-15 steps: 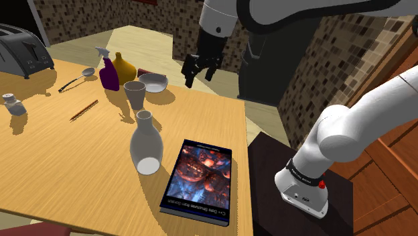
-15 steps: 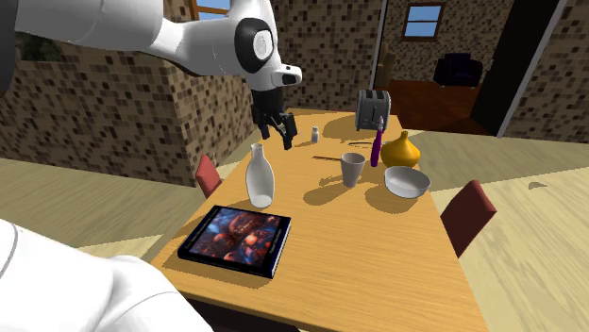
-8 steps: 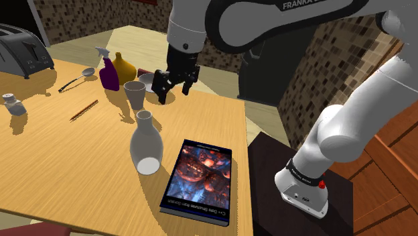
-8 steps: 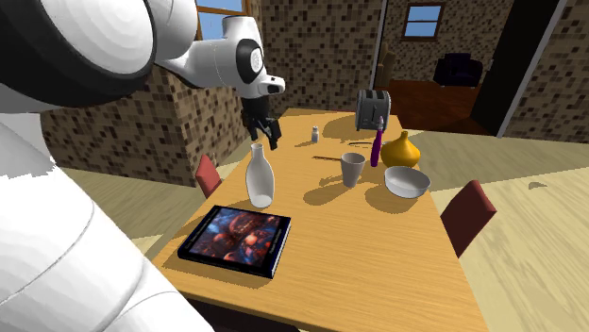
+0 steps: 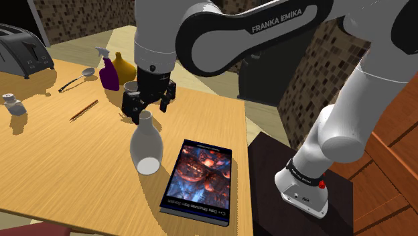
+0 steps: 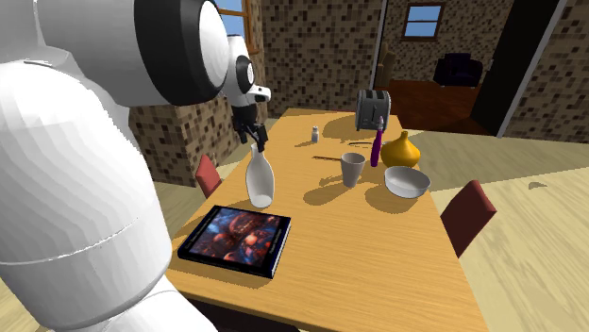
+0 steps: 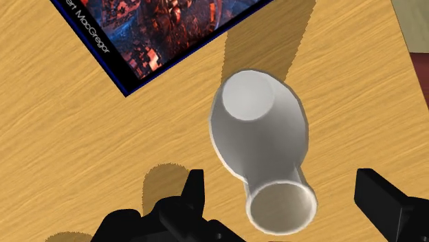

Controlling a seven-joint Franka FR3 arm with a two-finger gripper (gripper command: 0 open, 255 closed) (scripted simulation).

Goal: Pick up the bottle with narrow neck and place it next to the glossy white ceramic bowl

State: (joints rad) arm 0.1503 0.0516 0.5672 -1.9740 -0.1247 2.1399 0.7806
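The all-black two-finger gripper (image 5: 149, 107) is hovering with its fingers spread on both sides of the white narrow-necked bottle (image 5: 145, 144), not touching it. The bottle is standing upright on the wooden table (image 5: 60, 147), just beside the dark picture book (image 5: 199, 175) and well apart from the glossy white bowl (image 6: 407, 181). It is looking stiff, smooth and perhaps breakable, so the narrow neck seems the safest place to hold it.

Bare table (image 5: 74, 154) lies open from the white bottle (image 5: 146, 144) to the near edge. The book (image 5: 199, 180) fills the near corner by the stand (image 5: 268, 167); the grey cup (image 6: 352, 170) and bowl (image 6: 406, 189) crowd the far edge.
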